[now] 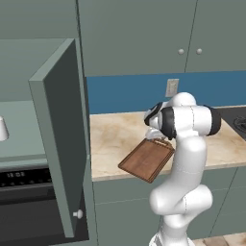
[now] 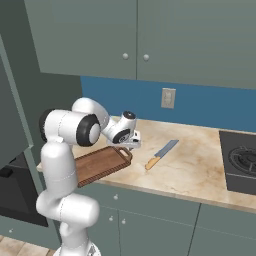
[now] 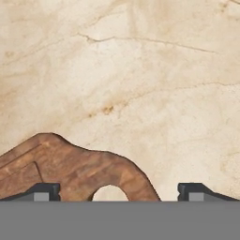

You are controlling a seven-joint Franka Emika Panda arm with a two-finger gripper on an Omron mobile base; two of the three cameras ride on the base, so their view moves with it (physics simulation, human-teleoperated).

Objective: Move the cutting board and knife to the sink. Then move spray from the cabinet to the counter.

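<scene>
The dark brown cutting board (image 2: 100, 164) lies on the counter (image 2: 195, 165) and overhangs its front edge; its loop handle (image 3: 70, 168) points to the back. My gripper (image 2: 131, 145) hangs just above that handle, open, with one fingertip (image 3: 44, 192) over the wood and the other (image 3: 194, 192) over bare marble. Nothing is held. The knife (image 2: 161, 154) lies on the counter right of the board, orange handle toward the front. In the open cabinet (image 1: 62, 144), a pale object, apparently the spray (image 1: 2, 129), is cut off by the frame's left edge. The sink is out of view.
The cabinet's open door (image 1: 65, 120) swings out left of the arm, above a black oven (image 1: 29, 192). A black stovetop (image 2: 240, 162) sits at the counter's right end. Wall cabinets (image 2: 145, 40) hang overhead, and an outlet (image 2: 168, 98) is on the blue backsplash.
</scene>
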